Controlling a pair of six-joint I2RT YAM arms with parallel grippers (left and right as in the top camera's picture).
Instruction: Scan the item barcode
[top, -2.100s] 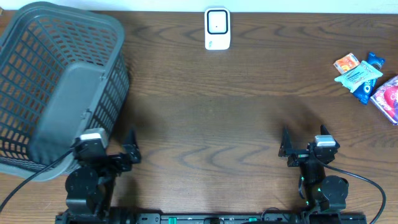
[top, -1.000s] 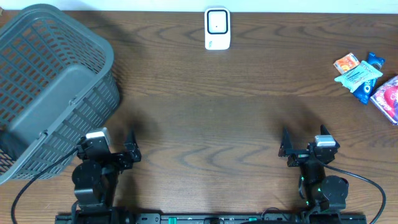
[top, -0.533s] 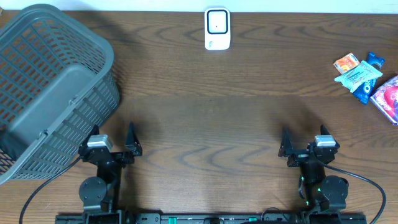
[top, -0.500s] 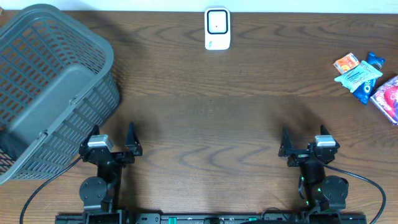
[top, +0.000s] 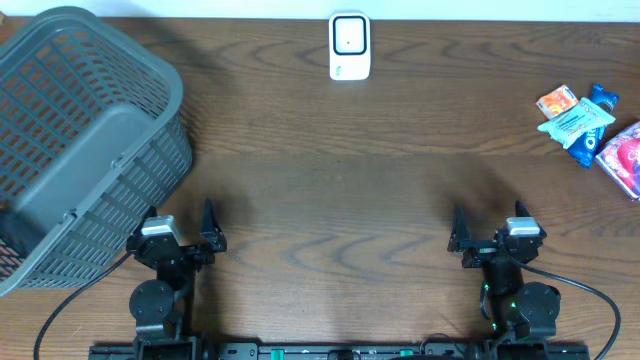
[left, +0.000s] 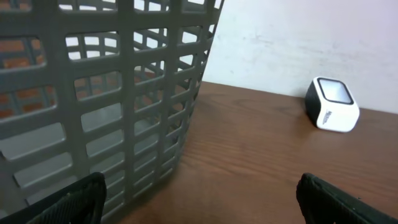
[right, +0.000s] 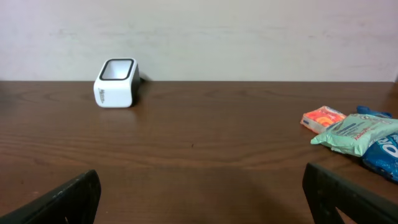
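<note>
The white barcode scanner stands at the table's far edge, centre; it also shows in the left wrist view and the right wrist view. Several snack packets lie at the far right: an orange one, a pale green one on a blue one, and a pink one. My left gripper rests open near the front edge beside the basket, holding nothing. My right gripper rests open at the front right, also holding nothing.
A large grey plastic basket lies tilted at the left, and its lattice wall fills the left half of the left wrist view. Bare brown tabletop spreads between the arms and the scanner.
The basket swung and settled further left about two seconds ago. The left arm then turned from facing it to pointing straight ahead. The right arm has not moved.
</note>
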